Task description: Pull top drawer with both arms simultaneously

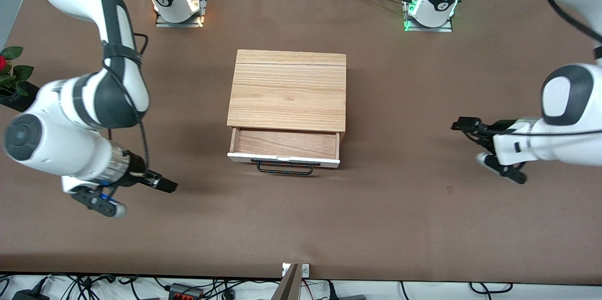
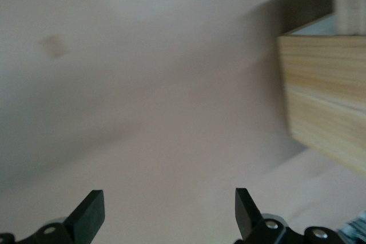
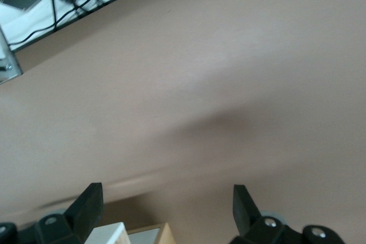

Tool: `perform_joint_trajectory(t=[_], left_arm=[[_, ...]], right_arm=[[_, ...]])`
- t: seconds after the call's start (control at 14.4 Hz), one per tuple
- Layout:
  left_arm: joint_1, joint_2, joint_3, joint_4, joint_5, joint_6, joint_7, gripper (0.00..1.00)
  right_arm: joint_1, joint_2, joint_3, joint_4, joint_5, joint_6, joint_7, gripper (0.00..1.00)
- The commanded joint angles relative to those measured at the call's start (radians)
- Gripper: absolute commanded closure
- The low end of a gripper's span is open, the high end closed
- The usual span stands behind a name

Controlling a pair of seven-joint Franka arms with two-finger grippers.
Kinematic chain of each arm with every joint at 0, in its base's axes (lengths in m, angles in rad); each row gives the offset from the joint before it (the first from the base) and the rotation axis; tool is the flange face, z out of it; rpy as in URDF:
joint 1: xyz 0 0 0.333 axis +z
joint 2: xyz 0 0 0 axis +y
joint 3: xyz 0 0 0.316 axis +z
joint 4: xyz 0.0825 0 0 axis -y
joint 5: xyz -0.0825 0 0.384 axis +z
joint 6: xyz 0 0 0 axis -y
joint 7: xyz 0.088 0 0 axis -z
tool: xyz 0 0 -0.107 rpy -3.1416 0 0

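Front view: a low cabinet (image 1: 288,90) with a striped-grain wooden top slab stands mid-bench (image 1: 301,225); its top drawer (image 1: 285,149) is pulled partly out toward the camera, showing a light wood floor, a white front panel and a thin black bar handle (image 1: 285,168). The right end effector (image 1: 162,182), at the right arm's end of the bench from the cabinet, and the left end effector (image 1: 463,125), at the left arm's end, both hang over bare brown bench, well apart from the drawer and holding nothing. The arms are glossy white with black joint bands.

Left wrist view: the left end effector (image 2: 169,210) has its two black fingers spread wide over the smooth matte brown surface; the cabinet's pale, grained wooden side (image 2: 323,107) shows, blurred, well clear of the fingers.

Right wrist view: the right end effector (image 3: 167,207) is likewise spread and empty; a corner of the drawer's white panel (image 3: 108,235) sits near one finger, not touching it
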Motion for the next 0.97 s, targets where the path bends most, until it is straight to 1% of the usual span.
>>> perform_joint_trajectory(t=[0.0, 0.14, 0.21, 0.28, 0.35, 0.42, 0.49, 0.56, 0.69, 0.76, 0.83, 0.9], left_arm=[[-0.004, -0.095, -0.003, -0.007, 0.117, -0.028, -0.090, 0.00], [-0.004, -0.137, -0.003, -0.016, 0.145, -0.034, -0.162, 0.00], [-0.005, -0.149, -0.004, -0.016, 0.174, -0.028, -0.170, 0.00], [-0.005, -0.158, -0.009, -0.007, 0.217, -0.018, -0.173, 0.00], [-0.004, -0.172, -0.006, -0.006, 0.234, -0.007, -0.170, 0.00], [-0.004, -0.181, -0.004, -0.003, 0.234, -0.004, -0.157, 0.00], [-0.001, -0.181, -0.001, 0.004, 0.234, -0.005, -0.173, 0.00], [0.008, -0.177, 0.005, 0.016, 0.234, 0.001, -0.210, 0.00], [0.016, -0.175, 0.022, 0.053, 0.234, 0.007, -0.377, 0.00], [0.009, -0.175, 0.020, 0.053, 0.237, 0.007, -0.409, 0.00], [0.018, -0.183, 0.013, 0.051, 0.246, 0.012, -0.408, 0.00], [0.024, -0.207, 0.011, 0.036, 0.237, 0.022, -0.391, 0.00]], right_arm=[[-0.003, -0.041, -0.024, 0.008, -0.049, -0.109, 0.020, 0.00], [-0.022, -0.094, -0.021, 0.005, -0.072, -0.135, 0.012, 0.00], [-0.040, -0.114, -0.009, -0.004, -0.102, -0.149, 0.005, 0.00], [-0.045, -0.143, 0.003, -0.030, -0.115, -0.152, -0.002, 0.00], [-0.052, -0.179, 0.009, -0.082, -0.120, -0.146, -0.056, 0.00], [-0.059, -0.231, 0.011, -0.147, -0.133, -0.141, -0.166, 0.00], [-0.060, -0.278, 0.011, -0.213, -0.162, -0.135, -0.284, 0.00], [-0.063, -0.327, 0.012, -0.269, -0.191, -0.122, -0.355, 0.00], [-0.072, -0.419, 0.014, -0.382, -0.199, -0.103, -0.362, 0.00], [-0.091, -0.467, 0.047, -0.447, -0.210, -0.099, -0.353, 0.00], [-0.138, -0.513, 0.116, -0.508, -0.242, -0.088, -0.338, 0.00], [-0.199, -0.535, 0.196, -0.545, -0.301, -0.086, -0.301, 0.00]])
